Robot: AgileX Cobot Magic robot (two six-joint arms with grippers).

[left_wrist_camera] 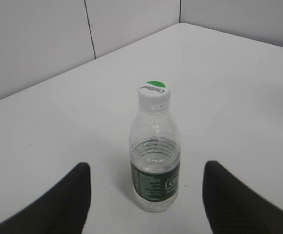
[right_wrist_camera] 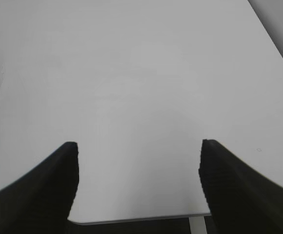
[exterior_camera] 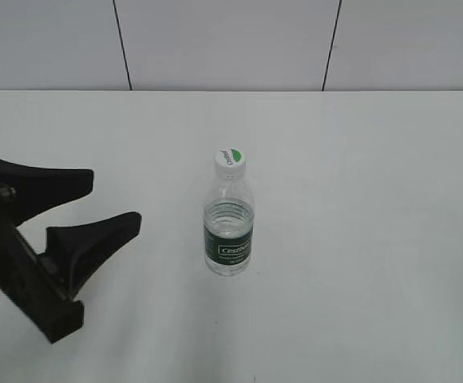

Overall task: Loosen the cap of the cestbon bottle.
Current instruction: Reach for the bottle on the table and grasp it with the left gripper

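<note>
The cestbon bottle (exterior_camera: 229,223) stands upright near the middle of the white table, clear with a dark green label band. Its white cap (exterior_camera: 230,161) with a green crescent sits on the neck. In the left wrist view the bottle (left_wrist_camera: 155,165) and cap (left_wrist_camera: 154,92) stand just ahead of my left gripper (left_wrist_camera: 144,183), centred between its two black fingers. My left gripper (exterior_camera: 112,201) is open and empty, to the left of the bottle and apart from it. My right gripper (right_wrist_camera: 137,151) is open and empty over bare table; it is out of the exterior view.
The white table (exterior_camera: 359,239) runs back to a pale panelled wall (exterior_camera: 231,40). The right wrist view shows the table's near edge (right_wrist_camera: 141,218) just below the right fingers, with dark space beneath.
</note>
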